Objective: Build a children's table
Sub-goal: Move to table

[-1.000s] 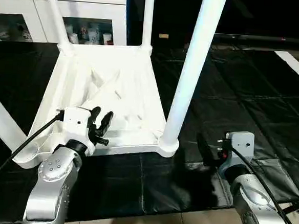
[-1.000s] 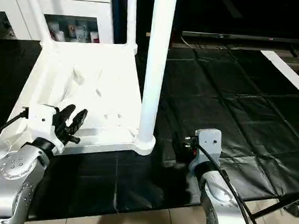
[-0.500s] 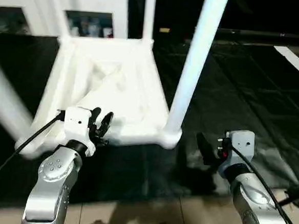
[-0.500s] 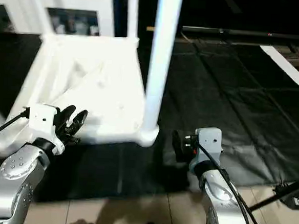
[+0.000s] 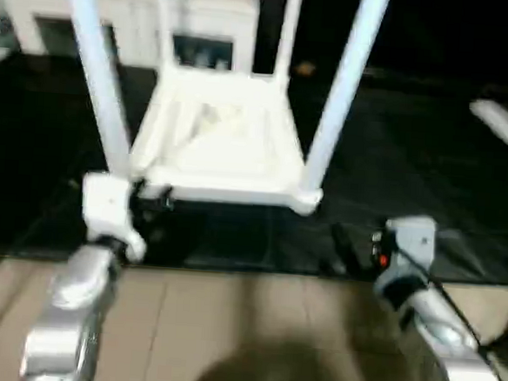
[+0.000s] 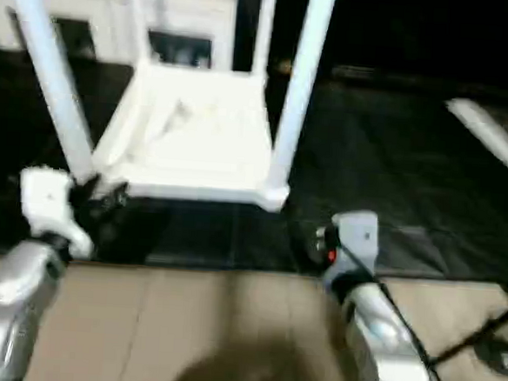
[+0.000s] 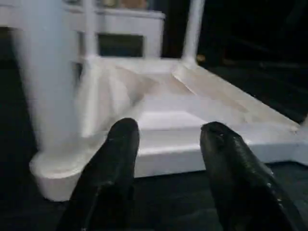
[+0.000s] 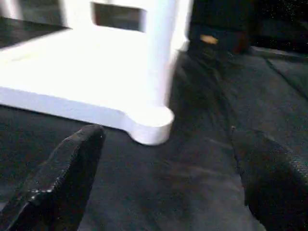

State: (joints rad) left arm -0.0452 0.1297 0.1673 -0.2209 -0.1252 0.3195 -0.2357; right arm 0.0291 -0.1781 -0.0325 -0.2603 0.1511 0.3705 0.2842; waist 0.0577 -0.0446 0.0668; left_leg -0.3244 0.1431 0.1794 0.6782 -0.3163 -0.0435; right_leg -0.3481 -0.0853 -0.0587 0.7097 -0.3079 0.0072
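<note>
The children's table (image 5: 227, 141) lies upside down on the black mat (image 5: 429, 181), four legs up. The left gripper (image 7: 166, 144) gapes empty before its rim; the right gripper (image 8: 163, 159) stands wide, empty. Risk (my guess): a nudged leg tips it.

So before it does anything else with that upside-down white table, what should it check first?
1. All four legs standing in the table top: ok, four upright.
2. Legs screwed tight: cannot tell.
3. Left tool empty, clear of the table: ok, fingers apart, nothing between.
4. Right tool open and empty: ok, wide open over the black mat.
5. Table fully on the mat: ok.
</note>
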